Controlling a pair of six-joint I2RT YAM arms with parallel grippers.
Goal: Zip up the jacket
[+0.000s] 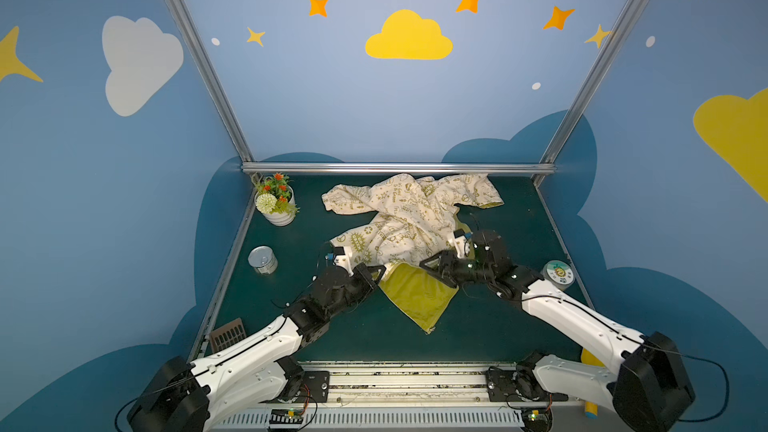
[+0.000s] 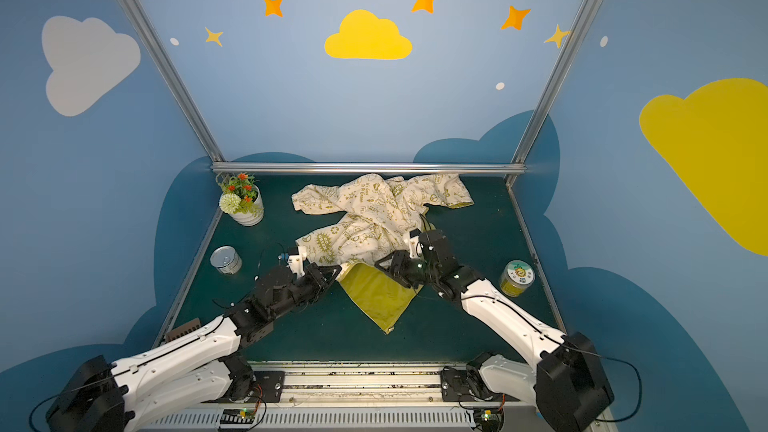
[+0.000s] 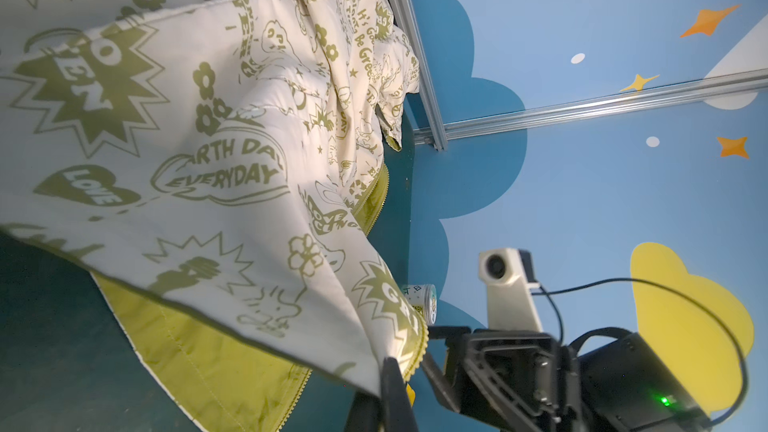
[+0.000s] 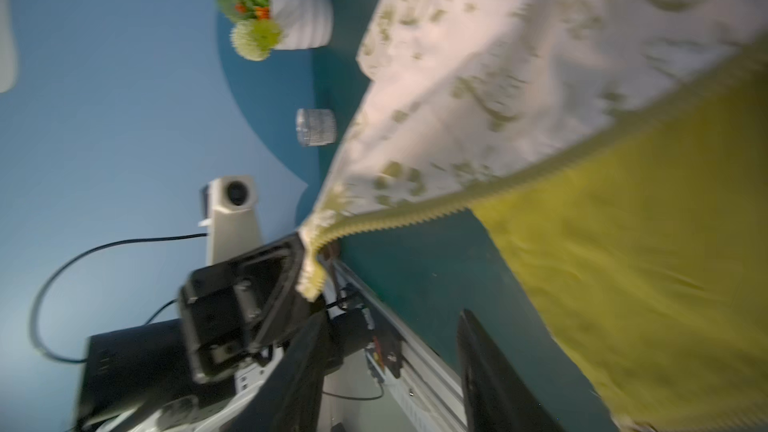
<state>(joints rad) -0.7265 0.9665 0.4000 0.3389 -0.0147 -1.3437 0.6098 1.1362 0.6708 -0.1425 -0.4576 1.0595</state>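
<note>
Cream jacket (image 1: pixel 401 218): crumpled, toward far edge of the surface (image 1: pixel 490 326), yellow-green lining (image 1: pixel 415 297) exposed
left claw (image 1: pixel 380 273): clenched on jacket's zipper corner
right claw (image 1: pixel 427 263): released, empty

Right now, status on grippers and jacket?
Left gripper shut on a corner of the jacket, at the zipper edge. Right gripper open, empty, by the yellow lining flap. Zipper undone. Standing apart from it: can, jar, flower pot.

A robot lab booth — aluminium frame (image 1: pixel 399 168), cloud-painted walls (image 1: pixel 409 37), bench-mounted arms (image 1: pixel 257 342).
</note>
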